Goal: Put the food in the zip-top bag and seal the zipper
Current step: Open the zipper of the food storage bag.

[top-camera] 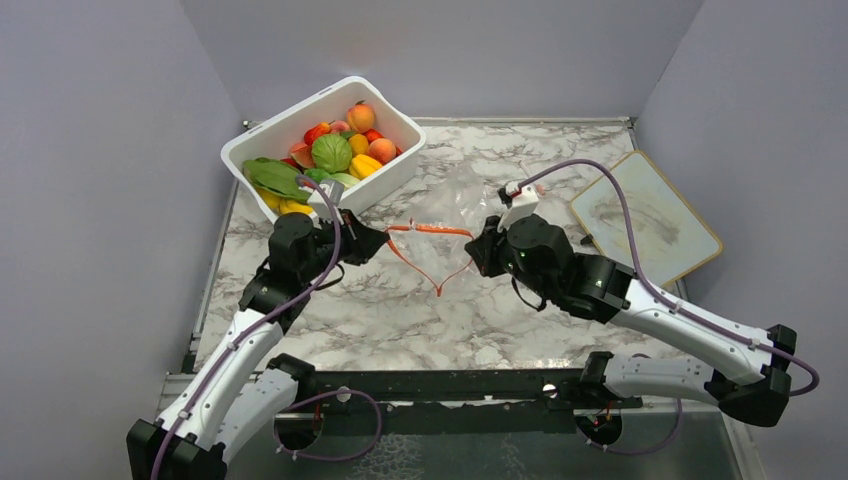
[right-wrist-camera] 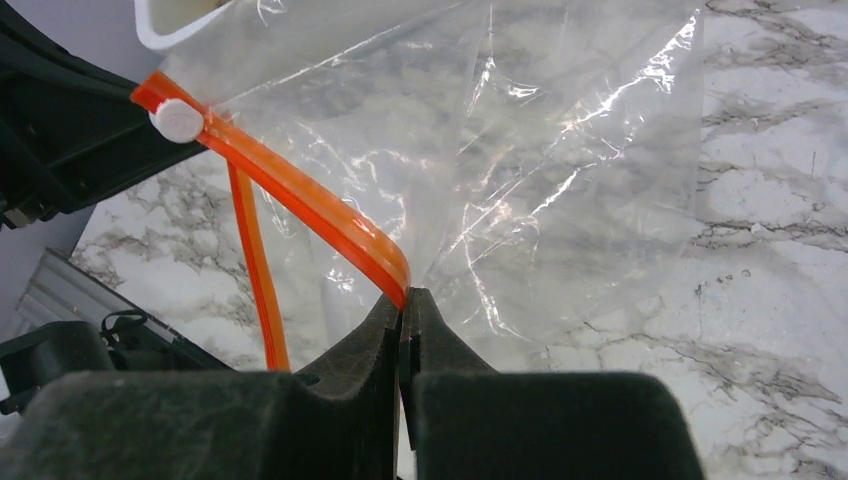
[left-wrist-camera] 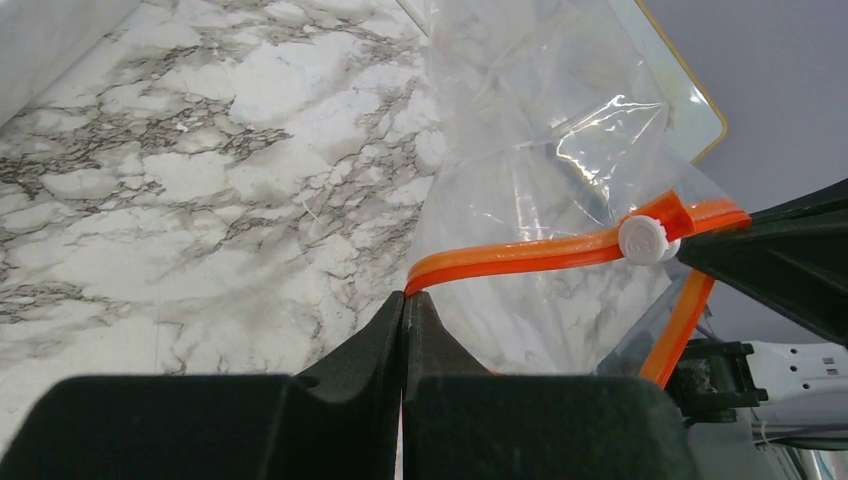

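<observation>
The clear zip-top bag [top-camera: 470, 190] is held up over the marble table between my two grippers, and I see no food in it. Its orange-red zipper [top-camera: 430, 230] runs taut between them, and a second strip sags in a V below. My left gripper [top-camera: 385, 238] is shut on the zipper [left-wrist-camera: 520, 255]. My right gripper [top-camera: 480, 250] is shut on the zipper [right-wrist-camera: 320, 215]. A white slider [left-wrist-camera: 648, 238] sits on the strip and also shows in the right wrist view [right-wrist-camera: 180, 120]. The food lies in the white tub: green cabbage [top-camera: 331, 152], leafy bunch [top-camera: 275, 178], peach [top-camera: 361, 117], yellow pepper [top-camera: 365, 165].
The white tub [top-camera: 390, 180] stands at the back left, just behind my left gripper. A flat cream board with a tan rim [top-camera: 645, 215] lies at the back right. Grey walls close in the table on three sides.
</observation>
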Available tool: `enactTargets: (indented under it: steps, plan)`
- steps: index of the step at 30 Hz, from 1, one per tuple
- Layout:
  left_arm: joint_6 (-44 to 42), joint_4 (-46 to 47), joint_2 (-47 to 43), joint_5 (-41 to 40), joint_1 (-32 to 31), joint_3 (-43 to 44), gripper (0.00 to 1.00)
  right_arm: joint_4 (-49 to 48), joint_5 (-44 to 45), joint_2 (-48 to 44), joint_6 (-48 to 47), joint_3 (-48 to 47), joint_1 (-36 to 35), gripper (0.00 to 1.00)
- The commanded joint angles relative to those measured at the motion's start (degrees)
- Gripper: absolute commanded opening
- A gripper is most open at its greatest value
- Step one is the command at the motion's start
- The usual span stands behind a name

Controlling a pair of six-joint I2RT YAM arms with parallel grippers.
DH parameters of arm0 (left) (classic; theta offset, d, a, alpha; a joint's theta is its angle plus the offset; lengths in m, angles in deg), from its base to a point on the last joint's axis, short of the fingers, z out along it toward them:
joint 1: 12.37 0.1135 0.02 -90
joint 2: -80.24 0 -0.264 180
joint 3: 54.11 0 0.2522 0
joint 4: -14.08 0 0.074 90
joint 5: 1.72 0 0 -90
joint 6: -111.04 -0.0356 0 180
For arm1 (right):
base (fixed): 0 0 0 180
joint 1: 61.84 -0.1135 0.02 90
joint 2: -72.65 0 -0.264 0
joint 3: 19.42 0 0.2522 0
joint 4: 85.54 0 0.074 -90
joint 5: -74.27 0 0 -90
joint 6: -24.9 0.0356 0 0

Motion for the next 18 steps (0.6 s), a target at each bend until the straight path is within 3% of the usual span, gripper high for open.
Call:
enactTargets:
  steps: [1,5,10,12,16,18]
  plan:
    - [-1.6,1.7,1.1,4.5,0.0,3.1,0.11,-1.5,-1.1,-1.5,2.9,3.5,-0.1,0.01]
    - [-7.3,3.1,-0.8,5.7,0.0,3.6,0.36,-7.3,-9.9,-2.0,4.7,4.6,-0.1,0.01]
    - [-9.9,4.1,-5.1,5.2,0.0,5.0,0.64,-5.3,-6.5,-1.0,8.1,6.2,-0.1,0.01]
    - [-11.8,0.7,-6.0,3.2,0.0,6.7,0.75,-5.8,-9.0,-1.2,7.9,6.9,-0.1,0.01]
    - [-16.6,-9.4,-5.3,-3.9,0.0,11.3,0.85,-4.3,-7.9,-3.6,8.8,8.6,-0.1,0.01]
    - [-17.7,-12.6,-3.6,-6.0,0.0,13.6,0.98,-3.4,-7.2,-5.1,7.6,8.8,-0.1,0.01]
